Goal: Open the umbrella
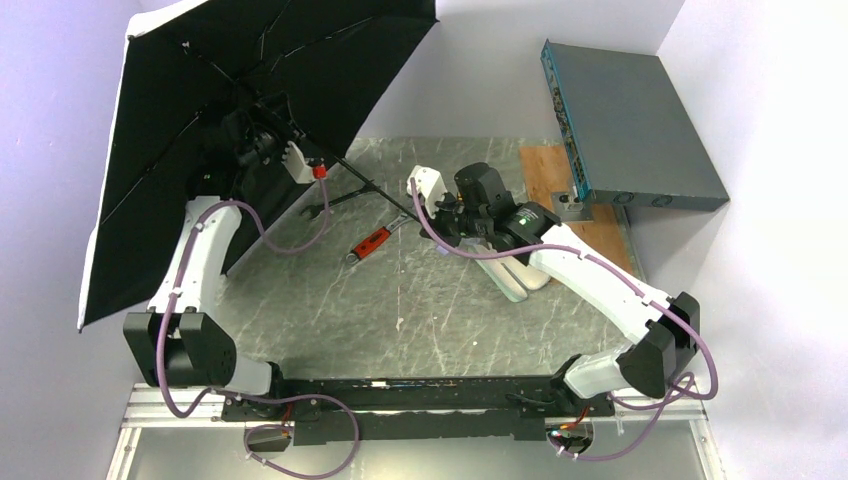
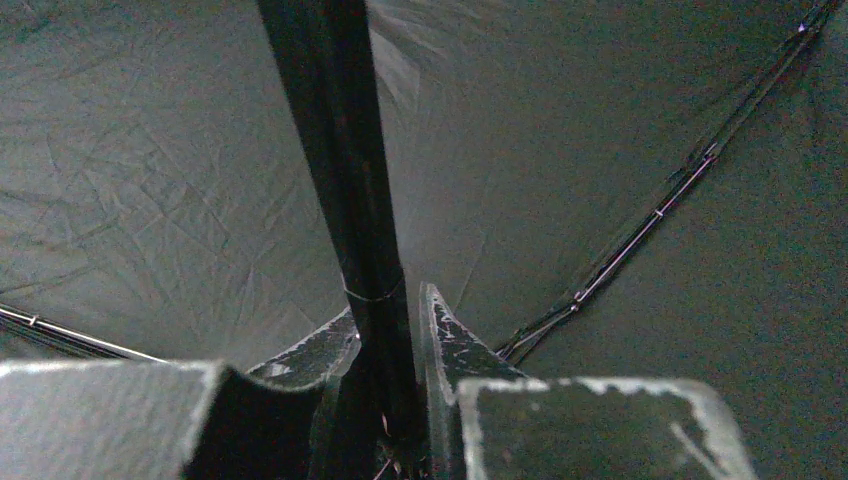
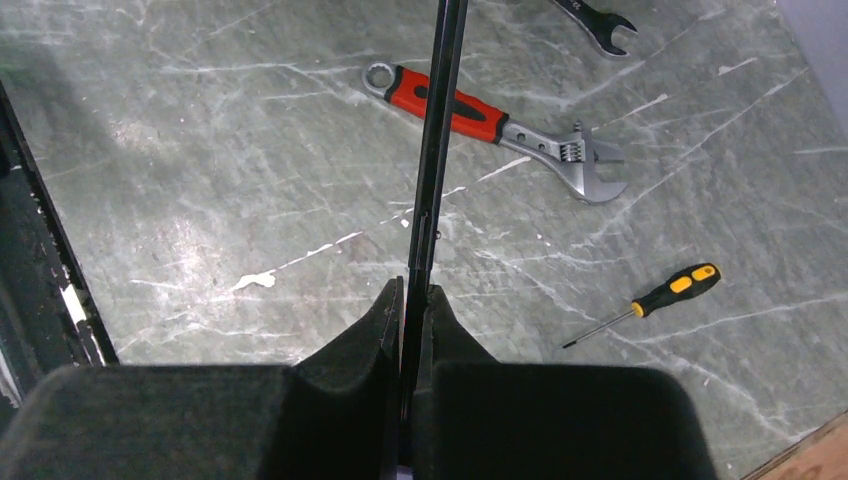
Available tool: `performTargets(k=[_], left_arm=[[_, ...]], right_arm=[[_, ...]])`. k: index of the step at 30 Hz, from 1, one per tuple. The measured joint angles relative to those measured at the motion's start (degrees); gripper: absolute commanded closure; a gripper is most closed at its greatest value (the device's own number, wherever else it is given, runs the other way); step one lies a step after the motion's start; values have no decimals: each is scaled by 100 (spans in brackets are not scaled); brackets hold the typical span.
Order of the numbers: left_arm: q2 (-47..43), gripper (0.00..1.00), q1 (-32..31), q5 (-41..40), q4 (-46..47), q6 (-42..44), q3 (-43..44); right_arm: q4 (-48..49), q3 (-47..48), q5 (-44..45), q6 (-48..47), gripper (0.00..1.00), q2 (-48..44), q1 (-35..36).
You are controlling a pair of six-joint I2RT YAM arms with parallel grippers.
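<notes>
The umbrella (image 1: pixel 250 80) stands open at the back left, tilted, with its black lining facing the arms and a pale edge showing along its rim. My left gripper (image 1: pixel 262 140) reaches under the canopy. In the left wrist view it (image 2: pixel 390 310) is shut on the thick black upper shaft (image 2: pixel 345 150), with lining and thin ribs (image 2: pixel 650 215) behind. The thin lower shaft (image 1: pixel 375 190) slants down to my right gripper (image 1: pixel 440 215). In the right wrist view that gripper (image 3: pixel 415 290) is shut on the thin black shaft (image 3: pixel 435 130). The handle is hidden.
A red-handled adjustable wrench (image 3: pixel 470 110), a yellow-and-black screwdriver (image 3: pixel 660 295) and an open-end spanner (image 1: pixel 318 212) lie on the grey marbled table (image 1: pixel 420 320). A pale mint case (image 1: pixel 520 275) lies under the right arm. A grey box (image 1: pixel 640 130) and a wooden board (image 1: pixel 550 170) sit at the back right.
</notes>
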Motion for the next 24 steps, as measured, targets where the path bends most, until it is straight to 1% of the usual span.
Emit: performTargets(k=[9,13,17,20,22,24], left_arm=[[74,78,68,90,-149,0,155],[-50,80,125,284,-26,2,-7],[-328,76,127,234,57,-2,-273],[-505,70,81,146,131,0,-417],[-619,68,-11,-2,254,-2,-516],[-717,64,-37,-367,474,-4,-592]], right_arm=[[219,-103,39,-24,100,-20,17],[175,4,-28,-46,100,-79,17],[-11,103,-199,-39,100,-101,15],[-50,125,-334,-20,100,-151,11],[-70,114,-439,9,100,-188,-11],[-160,-44,-649,24,100,-295,-57]])
